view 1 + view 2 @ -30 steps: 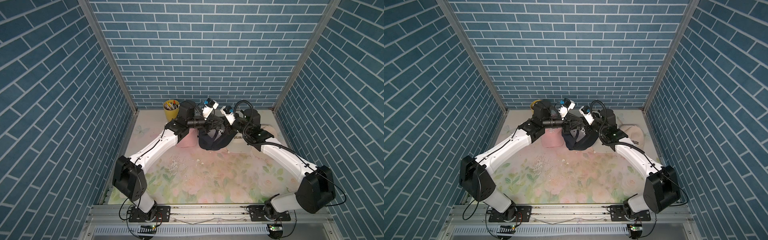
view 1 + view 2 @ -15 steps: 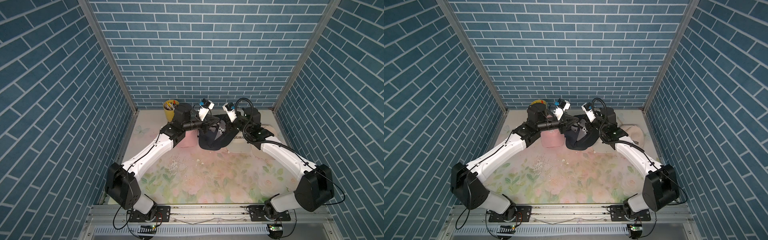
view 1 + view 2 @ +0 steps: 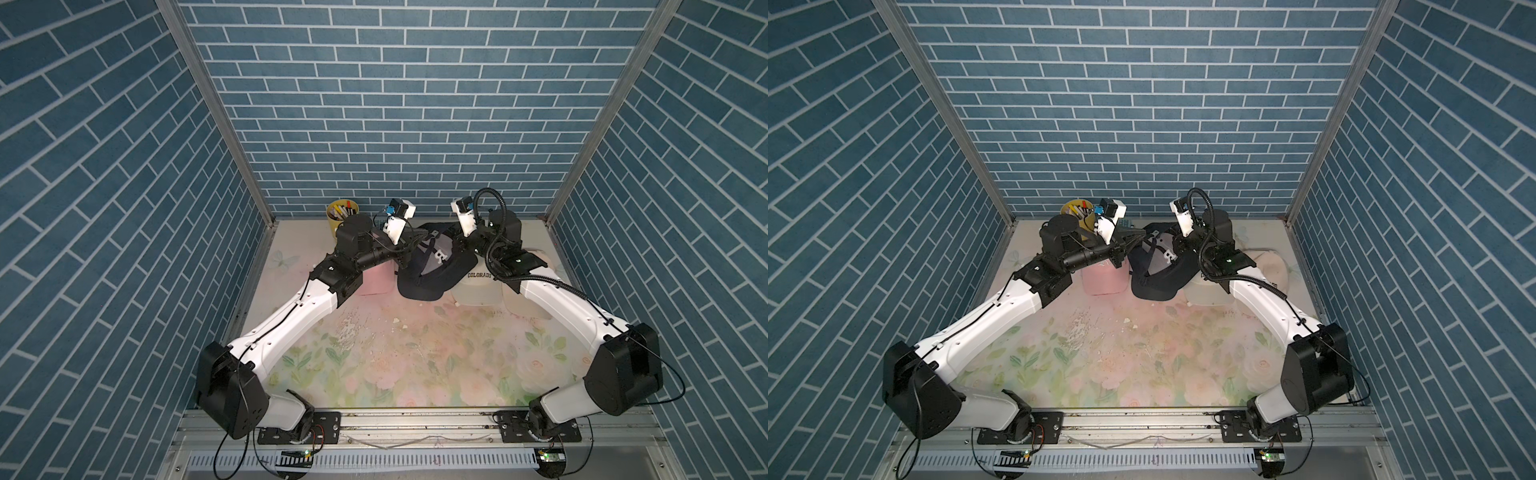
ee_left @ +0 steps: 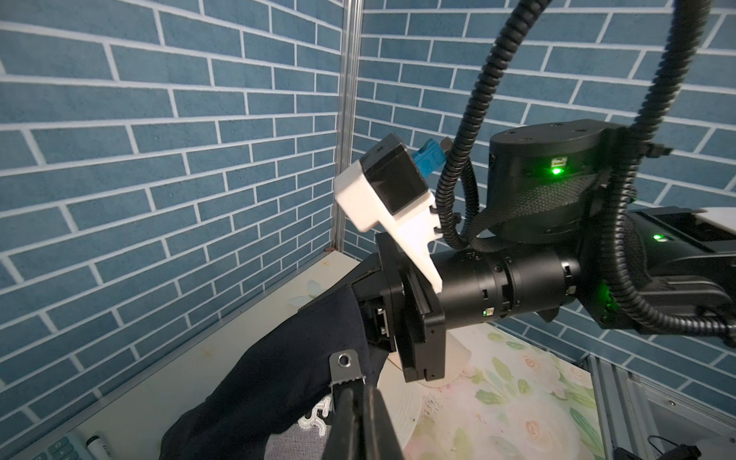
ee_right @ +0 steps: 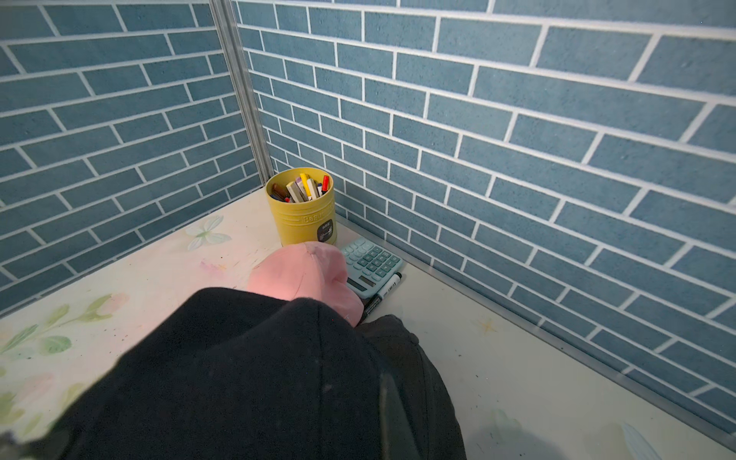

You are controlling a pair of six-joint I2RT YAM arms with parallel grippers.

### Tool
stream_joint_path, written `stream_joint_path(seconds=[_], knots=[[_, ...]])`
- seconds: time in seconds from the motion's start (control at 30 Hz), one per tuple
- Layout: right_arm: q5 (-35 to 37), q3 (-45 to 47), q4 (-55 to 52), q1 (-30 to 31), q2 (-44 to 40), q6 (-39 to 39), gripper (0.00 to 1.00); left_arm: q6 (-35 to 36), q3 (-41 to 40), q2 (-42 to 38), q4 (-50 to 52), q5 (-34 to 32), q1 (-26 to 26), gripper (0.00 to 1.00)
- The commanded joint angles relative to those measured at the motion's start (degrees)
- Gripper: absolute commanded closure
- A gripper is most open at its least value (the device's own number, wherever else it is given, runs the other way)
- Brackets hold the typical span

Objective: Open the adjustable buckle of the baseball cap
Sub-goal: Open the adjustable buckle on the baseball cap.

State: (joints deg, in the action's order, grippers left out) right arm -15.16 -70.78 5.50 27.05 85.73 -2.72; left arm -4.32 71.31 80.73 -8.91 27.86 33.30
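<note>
near edge: floral table (image 3: 395, 365), crumbs only, nothing in the way.
mid: navy cap (image 3: 432, 270) raised between both arms, brim hanging low; cannot tell if the brim touches the table.
left gripper (image 4: 355, 392): jaws pressed together, pinching the metal buckle (image 4: 343, 363) at the back strap.
right gripper (image 4: 376, 318): clamped on cap cloth near the buckle.
judgement: right anchors the cloth taut while left tips the buckle flap up in a small arc. no yank, or the plate may slip out.
far: pink cap (image 5: 302, 275), white cap (image 3: 478, 286), pen cup (image 5: 300, 211) and calculator (image 5: 370, 261) lie close behind, so little room to swing.
</note>
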Motion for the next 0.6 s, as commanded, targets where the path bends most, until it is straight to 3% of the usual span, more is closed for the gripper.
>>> stream_joint_path(seconds=[0.0,0.07,0.17,0.57], knots=[[1.8,-2.5,-0.7,-1.1,0.0,2.7,1.00,0.2,1.7,-0.2,-0.1,-2.0,0.0,0.78],[1.8,-3.5,-1.5,-1.1,-0.2,3.0,1.00,-0.5,1.4,-0.1,-0.3,-2.9,-0.1,0.60],[1.8,-5.0,-2.4,-1.0,-0.3,4.6,1.00,-1.9,-0.9,-1.3,-1.7,-7.2,-0.1,0.46],[3.2,-12.9,-8.8,-0.5,2.1,14.5,1.00,-1.1,-6.7,-3.3,-6.2,-25.0,5.0,0.42]])
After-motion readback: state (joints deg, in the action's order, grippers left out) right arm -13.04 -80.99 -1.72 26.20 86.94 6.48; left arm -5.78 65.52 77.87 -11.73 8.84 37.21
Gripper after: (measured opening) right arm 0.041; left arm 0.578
